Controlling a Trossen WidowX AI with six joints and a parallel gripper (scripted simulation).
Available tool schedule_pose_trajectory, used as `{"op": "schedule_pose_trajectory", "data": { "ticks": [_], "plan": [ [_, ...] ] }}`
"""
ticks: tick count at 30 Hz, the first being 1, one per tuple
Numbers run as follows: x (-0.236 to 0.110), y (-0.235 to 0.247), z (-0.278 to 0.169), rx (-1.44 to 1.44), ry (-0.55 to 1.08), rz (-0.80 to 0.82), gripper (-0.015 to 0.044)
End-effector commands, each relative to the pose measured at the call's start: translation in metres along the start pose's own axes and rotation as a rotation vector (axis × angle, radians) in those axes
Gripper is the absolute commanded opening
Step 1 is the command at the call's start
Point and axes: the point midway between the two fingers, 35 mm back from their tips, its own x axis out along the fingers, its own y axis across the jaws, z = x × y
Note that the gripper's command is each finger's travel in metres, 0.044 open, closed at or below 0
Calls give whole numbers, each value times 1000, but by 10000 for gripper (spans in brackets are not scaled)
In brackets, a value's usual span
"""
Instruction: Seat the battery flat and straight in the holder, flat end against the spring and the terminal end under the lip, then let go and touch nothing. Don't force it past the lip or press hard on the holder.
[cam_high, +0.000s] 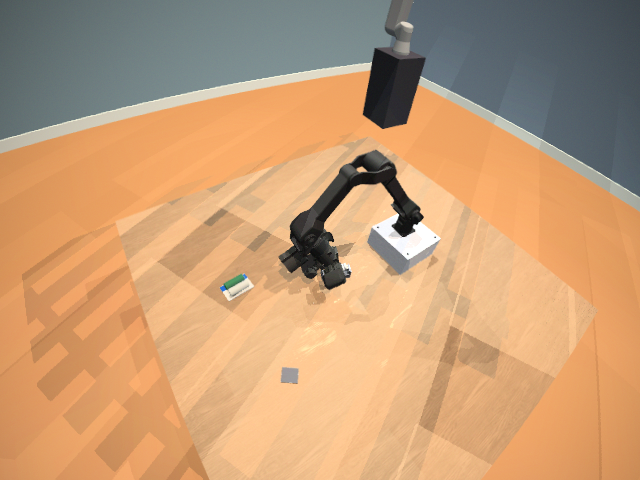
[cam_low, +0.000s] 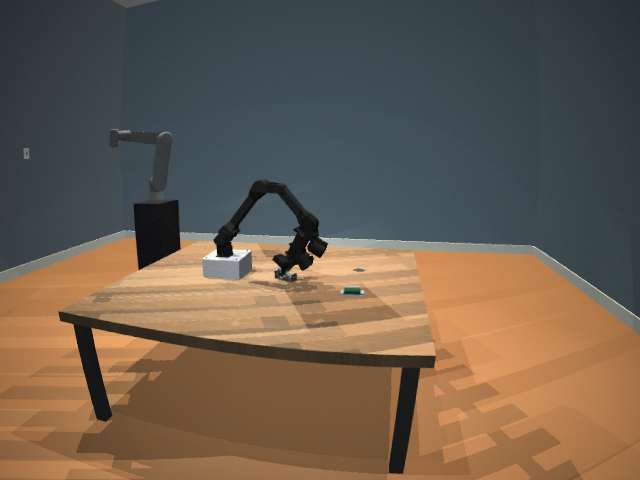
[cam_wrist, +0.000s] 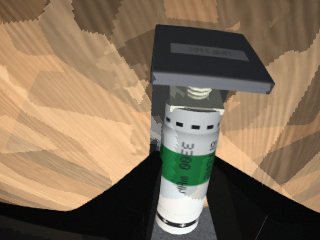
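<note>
In the wrist view a white battery with a green band lies lengthwise between my gripper's dark fingers, which are shut on it. Its far end meets a short spring under the dark end plate of the holder. The holder's grey floor shows below the battery's near end. I cannot tell whether the battery lies flat in the channel. In the top and exterior views the gripper is low over the table near its middle, and the holder is mostly hidden under it.
A small white tray with a green and a white cylinder lies apart from the gripper. A grey square patch marks the table. The arm's white base block and a black pillar stand behind.
</note>
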Motion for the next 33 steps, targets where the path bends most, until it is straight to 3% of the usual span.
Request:
{"op": "schedule_pose_trajectory", "data": {
  "ticks": [1,33],
  "plan": [
    [-2,0,5,-6,-6,-3,79],
    [-4,1,13,-7,-66,-12,79]
  ]
}}
